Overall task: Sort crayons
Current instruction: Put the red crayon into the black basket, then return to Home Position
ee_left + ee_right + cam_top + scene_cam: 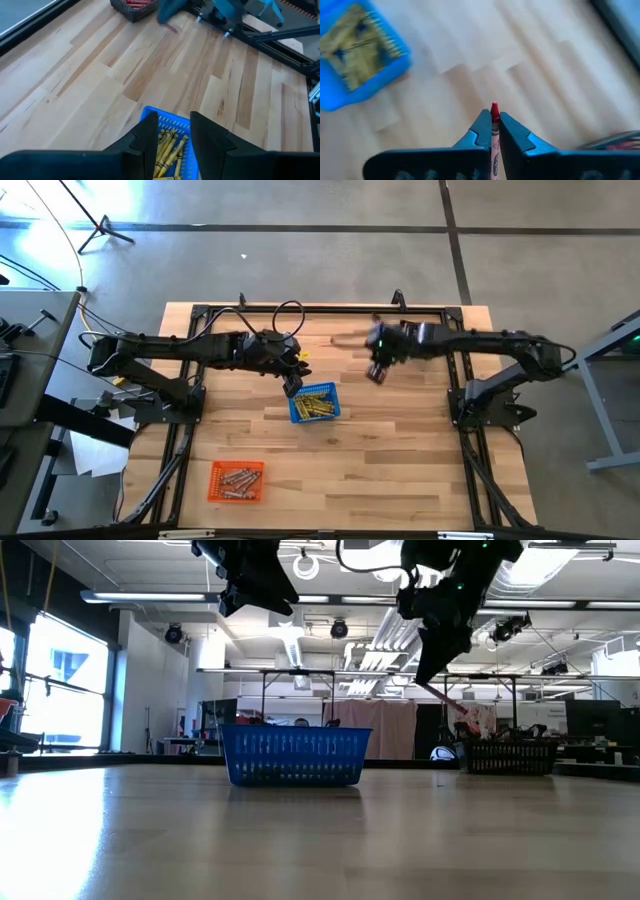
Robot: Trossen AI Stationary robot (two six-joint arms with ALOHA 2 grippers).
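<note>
Wood table (400, 460), right claw (493, 131) gripping red crayon (494, 112), left claw (172, 135) open

A red wax crayon with a pale paper wrapper (494, 131) contrasts with the light, striped wooden worktop (400, 450). Yellow crayons (167, 150) fill the blue plastic mesh basket (314, 404); tan ones (236, 479) fill the orange mesh basket (214, 483).

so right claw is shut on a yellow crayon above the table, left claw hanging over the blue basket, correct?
Not quite: the crayon in the right claw is red, not yellow, as the right wrist view shows. The rest holds: that claw is shut on it above the table, and the left claw hangs over the blue basket.
</note>
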